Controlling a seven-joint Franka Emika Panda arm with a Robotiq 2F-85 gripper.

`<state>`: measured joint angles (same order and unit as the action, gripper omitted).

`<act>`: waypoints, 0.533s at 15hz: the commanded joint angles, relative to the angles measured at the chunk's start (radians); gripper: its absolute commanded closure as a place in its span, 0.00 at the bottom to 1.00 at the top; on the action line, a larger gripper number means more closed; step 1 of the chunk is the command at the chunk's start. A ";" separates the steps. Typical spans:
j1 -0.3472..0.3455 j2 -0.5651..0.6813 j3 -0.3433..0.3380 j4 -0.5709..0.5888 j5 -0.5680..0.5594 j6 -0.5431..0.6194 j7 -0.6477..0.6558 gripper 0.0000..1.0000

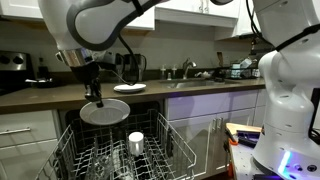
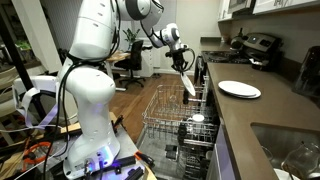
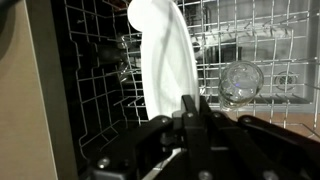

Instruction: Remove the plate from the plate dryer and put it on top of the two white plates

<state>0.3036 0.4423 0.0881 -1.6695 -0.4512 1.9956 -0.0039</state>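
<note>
Jaws are pinching the plate [image 1: 104, 113] by its rim, and it's hanging below them, just above the plate dryer [image 1: 150, 150]. The two white plates [image 1: 130, 88] sit on the counter [image 1: 200, 88] behind the dryer, so I'd guess the next move is up and back.

The plate [image 3: 165, 60] looks smooth, glossy white; the rack [image 2: 165, 112] is thin pale metal wire; the stack [image 2: 239, 90] is plain white on a dark, smooth counter [image 2: 255, 125]; the tool [image 3: 192, 102] is matt black
</note>
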 commanded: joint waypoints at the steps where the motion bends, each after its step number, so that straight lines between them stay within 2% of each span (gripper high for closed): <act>1: 0.046 -0.047 -0.014 -0.020 -0.096 -0.081 0.114 0.94; 8: 0.064 -0.046 -0.008 -0.016 -0.217 -0.179 0.193 0.94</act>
<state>0.3549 0.4294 0.0841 -1.6695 -0.6037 1.8688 0.1450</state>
